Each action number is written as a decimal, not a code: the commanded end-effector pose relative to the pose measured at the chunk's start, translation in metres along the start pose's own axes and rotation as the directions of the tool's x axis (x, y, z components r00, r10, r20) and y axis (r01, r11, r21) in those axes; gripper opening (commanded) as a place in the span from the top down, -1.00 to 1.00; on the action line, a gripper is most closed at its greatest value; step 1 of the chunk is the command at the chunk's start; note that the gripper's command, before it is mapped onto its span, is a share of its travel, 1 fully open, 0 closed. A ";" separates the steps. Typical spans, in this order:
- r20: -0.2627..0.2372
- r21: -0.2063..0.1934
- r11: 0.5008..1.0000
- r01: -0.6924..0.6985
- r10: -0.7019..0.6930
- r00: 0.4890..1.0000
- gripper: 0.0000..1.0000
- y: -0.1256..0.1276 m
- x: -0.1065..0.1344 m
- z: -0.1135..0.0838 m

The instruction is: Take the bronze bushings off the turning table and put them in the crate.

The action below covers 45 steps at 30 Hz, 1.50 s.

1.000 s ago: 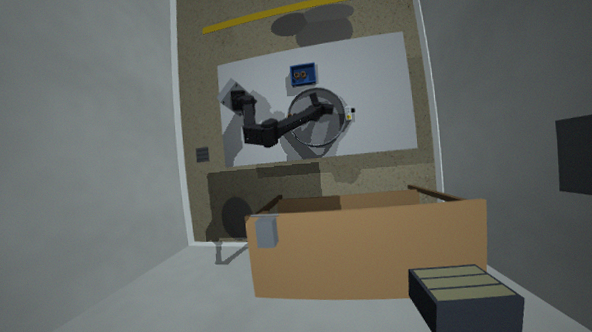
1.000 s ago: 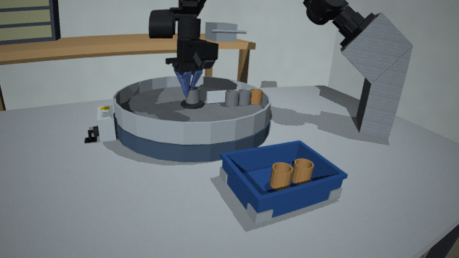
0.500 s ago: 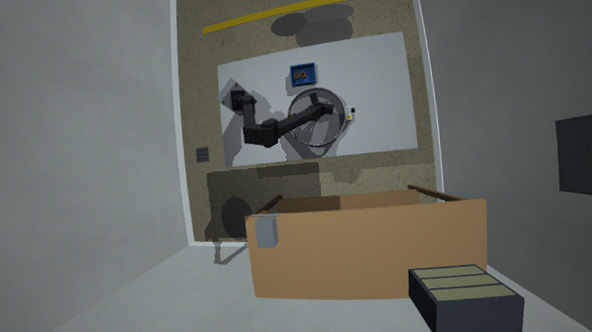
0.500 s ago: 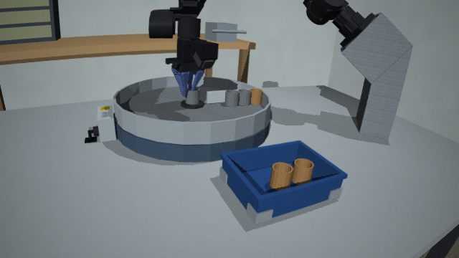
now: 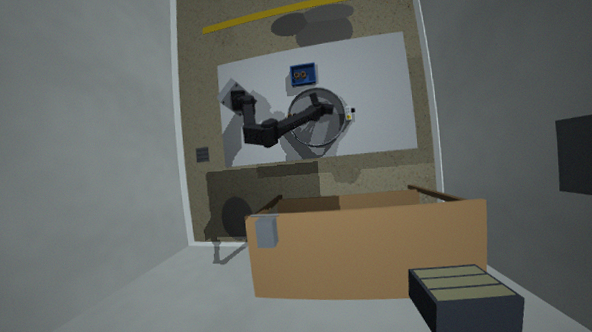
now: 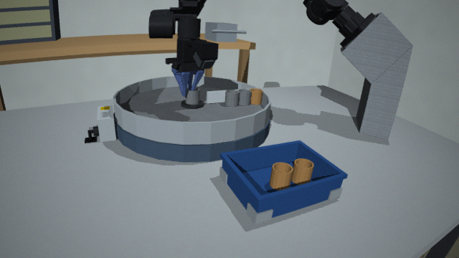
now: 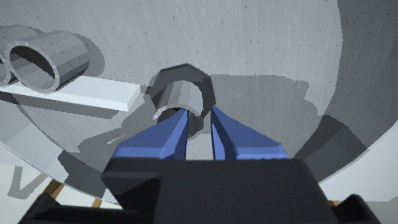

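My gripper [image 6: 189, 92] [image 7: 199, 111] is slightly open and empty, low over the turning table [image 6: 193, 133] [image 7: 255, 40] [image 5: 335, 129]. Its fingertips are right beside a steel bushing [image 6: 193, 97] [image 7: 180, 94] standing on the dark centre hub; I cannot tell if they touch it. Two more steel bushings [image 6: 232, 98] [image 6: 244, 97] stand near the rim, one plain in the wrist view [image 7: 74, 57]. A bronze bushing [image 6: 256, 97] stands beside them, against the rim. The blue crate [image 6: 301, 198] [image 5: 311, 72] holds two bronze bushings [image 6: 281, 176] [image 6: 303, 172], both upright.
A white bar [image 6: 216, 97] [image 7: 107, 95] lies on the turning table between the hub and the steel bushings. The raised rim wall surrounds the disc. A small switch box [image 6: 107, 123] [image 5: 349, 114] is fixed outside the turning table, on the side away from the arm's base [image 6: 380, 72].
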State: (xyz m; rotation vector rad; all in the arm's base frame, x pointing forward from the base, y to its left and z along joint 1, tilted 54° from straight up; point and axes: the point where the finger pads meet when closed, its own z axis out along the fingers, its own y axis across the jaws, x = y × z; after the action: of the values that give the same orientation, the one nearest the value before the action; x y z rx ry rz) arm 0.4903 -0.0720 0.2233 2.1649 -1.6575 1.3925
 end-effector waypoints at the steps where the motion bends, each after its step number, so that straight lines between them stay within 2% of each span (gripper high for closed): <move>1: -0.003 0.014 1.000 0.003 -0.002 1.000 0.60 -0.006 0.004 0.000; 12: -0.003 0.014 1.000 0.003 -0.003 1.000 0.60 -0.006 0.004 0.000; 15: 0.001 0.033 0.999 -0.002 0.002 1.000 0.60 -0.010 0.003 -0.018; 18: 0.001 0.032 0.999 -0.009 0.009 1.000 0.60 -0.010 0.003 -0.021; 25: -0.003 0.043 0.999 -0.020 0.020 1.000 0.60 -0.016 0.008 -0.054; 28: -0.004 0.048 0.999 -0.024 0.024 1.000 0.60 -0.018 0.010 -0.061; 29: -0.003 0.044 0.999 -0.021 0.021 1.000 0.60 -0.017 0.009 -0.060; 30: 0.001 0.003 1.000 -0.006 0.006 1.000 0.60 -0.007 0.002 -0.045; 32: 0.003 -0.017 1.000 0.000 0.000 1.000 0.60 0.004 -0.001 -0.039; 34: 0.003 -0.017 1.000 0.000 0.000 1.000 0.60 0.004 -0.001 -0.039; 35: 0.004 0.001 1.000 -0.002 0.002 1.000 0.60 -0.005 0.000 -0.044; 37: -0.001 0.015 1.000 -0.014 0.014 1.000 0.60 -0.008 0.005 -0.049; 45: -0.002 0.015 1.000 -0.015 0.015 1.000 0.60 -0.008 0.005 -0.050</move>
State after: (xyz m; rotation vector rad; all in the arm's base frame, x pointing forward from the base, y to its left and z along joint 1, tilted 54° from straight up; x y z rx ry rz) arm 0.4647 -0.0481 0.2481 2.1716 -1.6486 1.3912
